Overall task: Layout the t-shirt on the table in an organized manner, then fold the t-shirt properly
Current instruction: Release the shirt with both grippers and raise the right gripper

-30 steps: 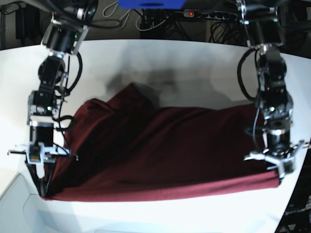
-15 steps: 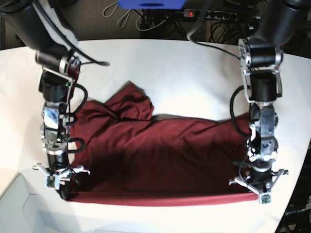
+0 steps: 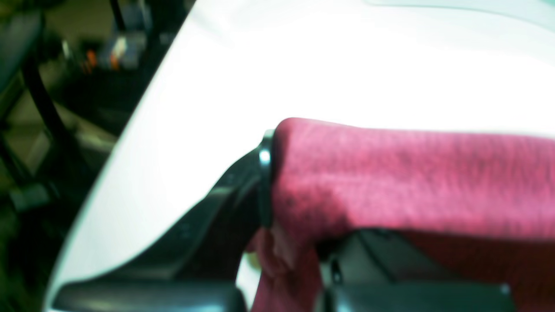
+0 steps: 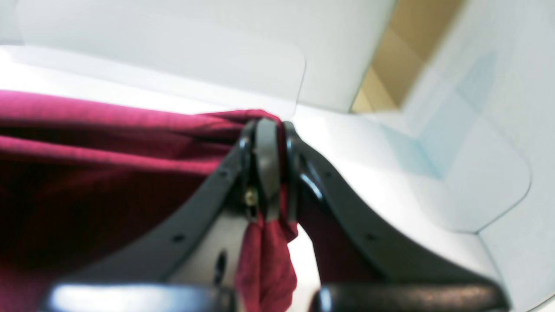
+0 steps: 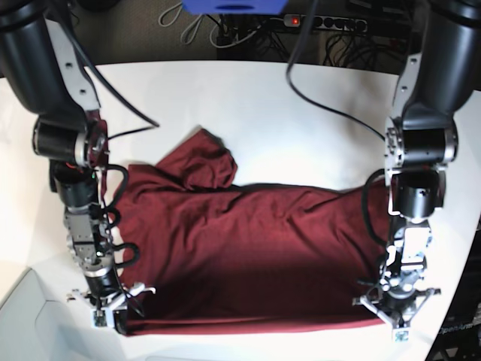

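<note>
The dark maroon t-shirt (image 5: 248, 248) lies spread across the white table (image 5: 263, 113), its straight hem along the front and a bunched sleeve (image 5: 203, 162) at the back left. My left gripper (image 5: 396, 322) is on the right of the base view, shut on the hem's right corner. In the left wrist view the cloth (image 3: 412, 182) drapes over one finger of that gripper (image 3: 277, 182). My right gripper (image 5: 113, 312) pinches the hem's left corner. The right wrist view shows its jaws (image 4: 268, 143) closed with fabric (image 4: 108, 164) squeezed between them.
The table's front edge (image 5: 248, 347) runs just below both grippers. Its straight side edge (image 3: 130, 143) shows in the left wrist view, with dark clutter beyond. A power strip (image 5: 331, 22) and cables lie behind the table's far edge.
Both arms have drawn the hem toward the table's front edge and lowered it. The shirt, lifted and sagging a second ago, now lies flatter and more stretched out.
</note>
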Robot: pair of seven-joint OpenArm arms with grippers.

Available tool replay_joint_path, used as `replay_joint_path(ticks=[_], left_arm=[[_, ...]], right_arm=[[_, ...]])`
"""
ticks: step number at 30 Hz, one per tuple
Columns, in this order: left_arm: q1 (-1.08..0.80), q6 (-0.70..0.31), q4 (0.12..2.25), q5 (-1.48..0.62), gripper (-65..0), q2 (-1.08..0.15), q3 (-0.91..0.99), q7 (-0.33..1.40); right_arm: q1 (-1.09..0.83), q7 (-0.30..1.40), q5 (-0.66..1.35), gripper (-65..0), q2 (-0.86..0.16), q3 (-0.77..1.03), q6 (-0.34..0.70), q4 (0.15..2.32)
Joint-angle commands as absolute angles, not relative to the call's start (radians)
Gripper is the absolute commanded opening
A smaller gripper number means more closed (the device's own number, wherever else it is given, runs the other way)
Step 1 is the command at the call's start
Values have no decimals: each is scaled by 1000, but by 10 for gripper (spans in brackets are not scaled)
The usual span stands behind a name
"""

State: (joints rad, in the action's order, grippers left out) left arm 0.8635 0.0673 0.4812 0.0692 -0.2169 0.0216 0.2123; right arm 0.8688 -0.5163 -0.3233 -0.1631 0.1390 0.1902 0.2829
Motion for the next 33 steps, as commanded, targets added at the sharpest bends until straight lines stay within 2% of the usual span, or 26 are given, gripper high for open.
replay_joint_path(ticks=[1, 5, 7, 12, 14, 22, 26, 28, 33], left_arm=[[917, 87, 495, 74, -645, -237, -7, 185], [941, 87, 493, 74, -643, -242, -127, 185], [952, 87, 493, 74, -610, -242, -160, 185], [977, 93, 452, 74, -332, -242, -197, 186], [980, 96, 430, 74, -275, -242, -194, 186], [983, 97, 426, 73, -265, -248, -193, 122], [984, 97, 426, 73, -256, -271, -191, 122], [986, 97, 426, 73, -204, -272, -191, 133], [986, 97, 426, 73, 0, -266, -194, 171]], right_arm=[[911, -515, -305, -650, -173, 136, 166, 300], [938, -412, -305, -648, -177, 113, 166, 298], [944, -377, -305, -593, -174, 113, 166, 300], [966, -343, -305, -319, -173, 113, 166, 298], [969, -343, -305, -259, -177, 113, 166, 300], [905, -335, -305, -281, -194, 120, 166, 361], [774, -278, -303, -281, -217, 120, 166, 522], [688, -243, -303, -281, -219, 120, 166, 644], [412, -174, -300, -281, -213, 122, 170, 1032]])
